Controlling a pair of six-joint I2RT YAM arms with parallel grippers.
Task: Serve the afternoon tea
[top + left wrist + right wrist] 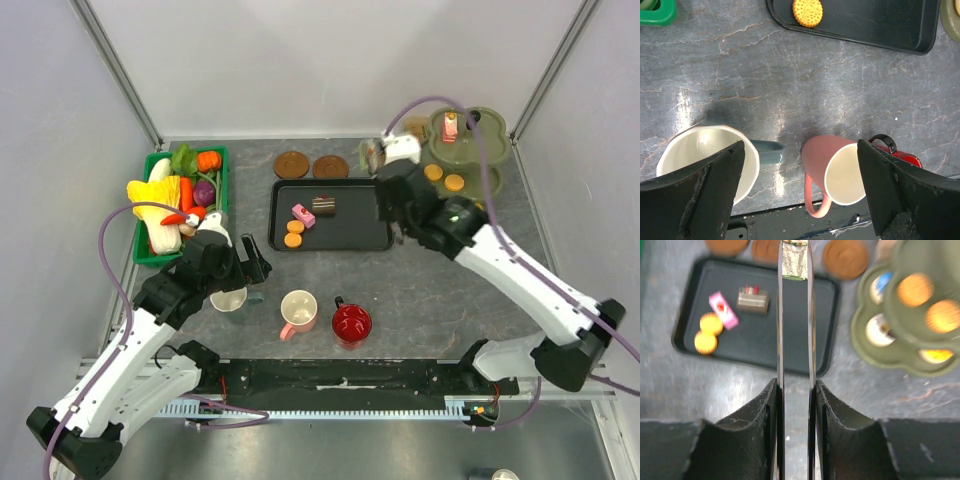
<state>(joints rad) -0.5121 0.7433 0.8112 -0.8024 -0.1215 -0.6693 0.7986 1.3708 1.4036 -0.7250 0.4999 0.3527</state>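
Top view, landmark: we place everything against the black tray [350, 235] at mid-table.
Top view, on the tray: a pink cake [303, 216], a brown cake [324, 205] and two orange biscuits [296, 227] lie in its left half.
Top view, beyond the tray: two brown round plates [291, 164] sit just past its far edge.
Top view, right of the tray: a green tiered stand [490, 135] carries more orange biscuits and a pink piece on top.
Top view, left of the tray: a green basket [158, 261] holds toy vegetables [170, 195].
Top view, nearer than the tray: whitish mug [230, 300], pink mug [299, 308] and red mug [351, 323] stand in a row, left to right.
Top view, left gripper [240, 272]: off the tray's near-left corner, over the whitish mug.
Top view, right gripper [388, 200]: at the tray's right edge, holding metal tongs [372, 155] that reach past its far-right corner.
Left wrist view: we see the jaws spread wide and holding nothing. The whitish mug is under the left finger and the pink mug is beside the right one, with the tray's near edge above them.
Right wrist view: we see the fingers clamped on the tongs' two blades. A small pale thing [794, 262], too blurred to name, is pinched at the tip over the tray's far edge.
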